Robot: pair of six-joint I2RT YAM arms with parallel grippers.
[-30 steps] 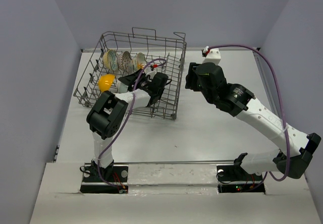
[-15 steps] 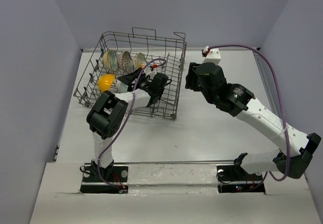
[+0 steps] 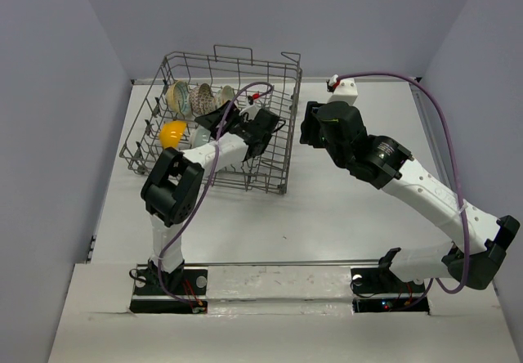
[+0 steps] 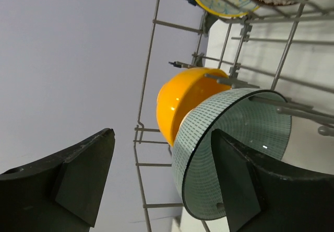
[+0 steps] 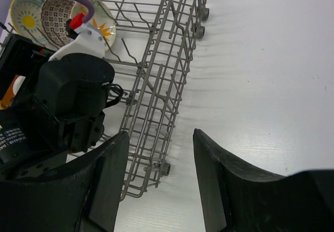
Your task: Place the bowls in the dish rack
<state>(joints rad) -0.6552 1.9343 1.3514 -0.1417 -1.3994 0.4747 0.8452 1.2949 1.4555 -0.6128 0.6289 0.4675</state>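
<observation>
Five bowls (image 3: 202, 99) sat in one dish rack (image 3: 278, 126), teal bowl (image 4: 235, 138) partly hidden by left gripper (image 4: 162, 138) (wide, empty); right gripper (image 5: 160, 138) part open, empty.

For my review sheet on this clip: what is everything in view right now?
dish rack: one, grey wire, far left of table
flower bowl: one, white and yellow, rack's back row, leftmost
speckled bowl: one, brown, back row, middle
leaf bowl: one, white and orange, back row, rightmost
orange bowl: one, orange-yellow, rack's left side
teal bowl: one, pale teal, on edge beside orange bowl
table: one, white, under everything
left gripper: one, black, open, inside rack
right gripper: one, black, part open, empty, outside rack's right wall
</observation>
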